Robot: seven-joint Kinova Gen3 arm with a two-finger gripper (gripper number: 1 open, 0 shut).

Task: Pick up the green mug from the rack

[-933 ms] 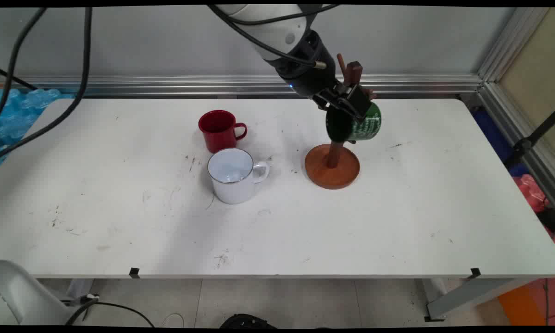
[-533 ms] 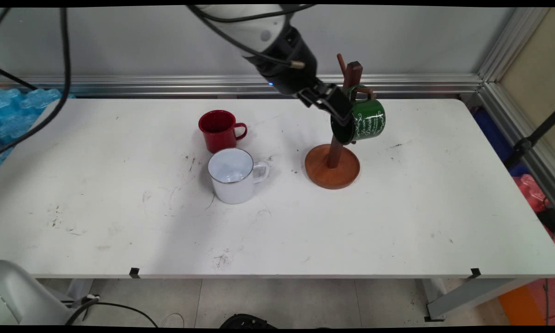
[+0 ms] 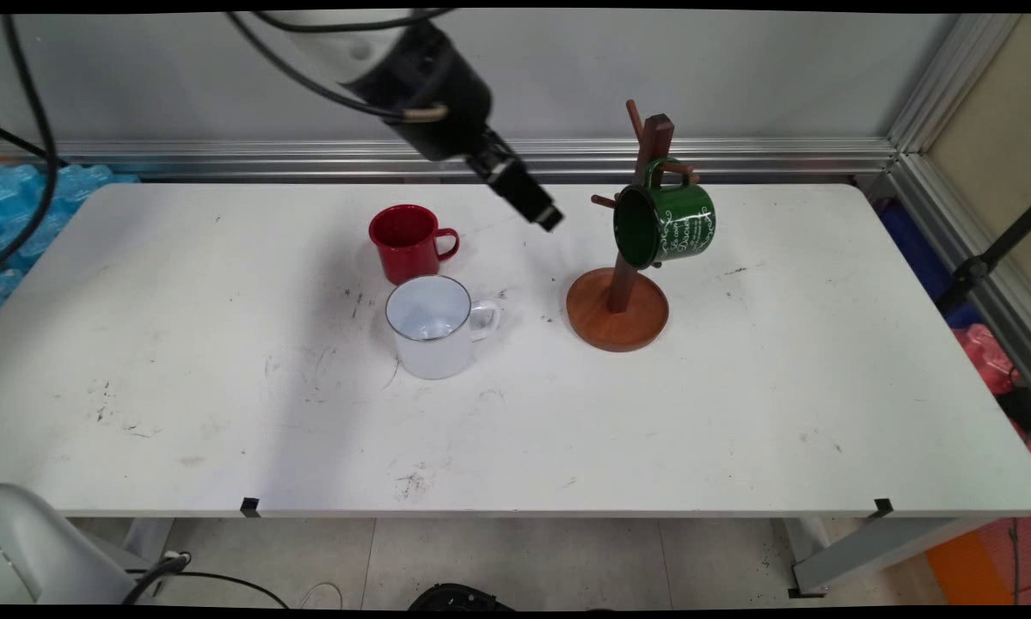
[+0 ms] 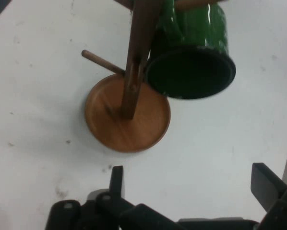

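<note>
A green mug point(image 3: 665, 223) point(image 4: 191, 57) hangs by its handle on a peg of the wooden mug tree point(image 3: 631, 215) point(image 4: 136, 62), mouth facing left and down. The tree's round base point(image 3: 616, 309) point(image 4: 126, 117) rests on the white table point(image 3: 739, 387). My gripper point(image 3: 543, 215) point(image 4: 189, 184) hovers above the table to the left of the tree, well apart from the mug. It is open with nothing between its fingers point(image 4: 266, 184). A red mug point(image 3: 408, 242) and a white mug point(image 3: 436, 325) stand upright further left.
Black cables point(image 3: 33, 129) hang at the upper left. An aluminium rail point(image 3: 223, 155) runs along the table's far edge, and a frame post point(image 3: 928, 103) rises at the right. Blue plastic point(image 3: 16, 206) lies beyond the left end.
My gripper let go of the green mug, which now hangs on the tree's peg. The gripper has since drawn back to the left, away from the tree.
</note>
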